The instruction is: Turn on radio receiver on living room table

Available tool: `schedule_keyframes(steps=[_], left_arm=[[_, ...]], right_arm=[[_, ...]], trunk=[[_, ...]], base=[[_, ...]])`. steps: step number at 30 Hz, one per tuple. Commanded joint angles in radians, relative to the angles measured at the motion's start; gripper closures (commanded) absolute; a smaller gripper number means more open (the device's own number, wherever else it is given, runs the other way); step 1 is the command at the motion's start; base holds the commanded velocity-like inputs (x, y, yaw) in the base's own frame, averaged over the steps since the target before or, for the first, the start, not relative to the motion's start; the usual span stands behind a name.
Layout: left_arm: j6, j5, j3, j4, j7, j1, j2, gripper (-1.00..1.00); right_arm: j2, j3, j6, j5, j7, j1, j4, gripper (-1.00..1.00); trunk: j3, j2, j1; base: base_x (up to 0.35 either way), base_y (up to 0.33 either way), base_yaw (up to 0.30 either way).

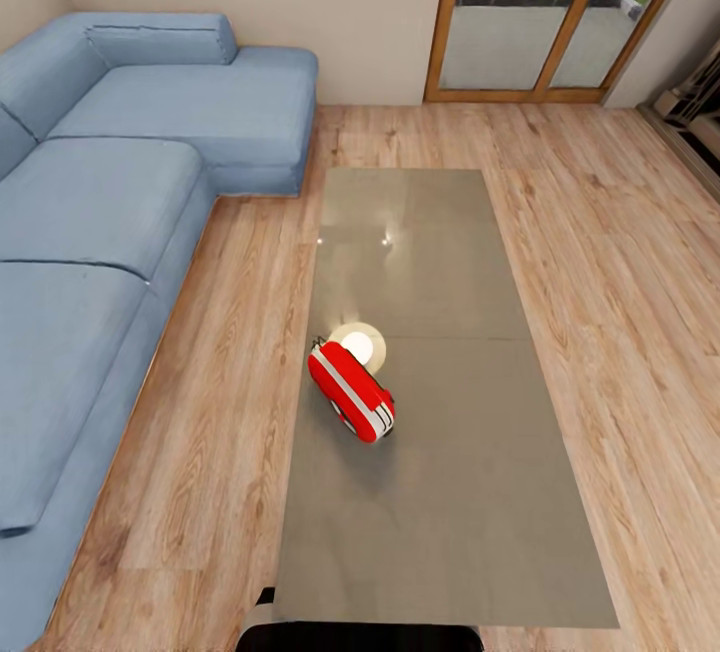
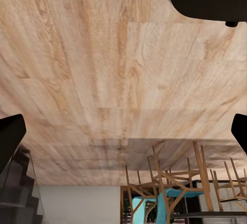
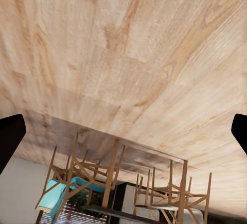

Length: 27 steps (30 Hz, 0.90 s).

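Head view: radio receiver (image 1: pixel 351 392) lies tipped on table (image 1: pixel 470 492) near its left edge, just beside pale disc (image 1: pixel 359 343); looks light, rigid, smooth shell, likely to slide if pushed, so press control gently; both grippers' fingers spread, holding nothing

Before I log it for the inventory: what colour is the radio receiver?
Red with a white band, clearest in the head view: radio receiver.

A home living room: a blue L-shaped sofa (image 1: pixel 110 182) fills the frame's left, a long low glossy surface (image 1: pixel 440 492) runs down the centre on light wood plank floor (image 1: pixel 620 262), and wood-framed glass doors (image 1: pixel 545 17) at upper right show a garden.
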Motion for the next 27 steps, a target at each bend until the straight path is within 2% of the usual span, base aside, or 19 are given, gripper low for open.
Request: schedule_keyframes(steps=[1,27], left_arm=[[0.000,0.000,0.000,0.000,0.000,0.000,0.000,-1.00],[-0.001,0.000,0.000,-0.001,-0.001,0.000,0.001,-1.00]], right_arm=[[0.000,0.000,0.000,0.000,0.000,0.000,0.000,-1.00],[-0.001,0.001,-0.001,0.001,0.000,0.000,0.000,-1.00]], trunk=[[-0.002,0.000,0.000],[-0.044,0.000,0.000]], base=[[0.000,0.000,0.000],[0.000,0.000,0.000]])
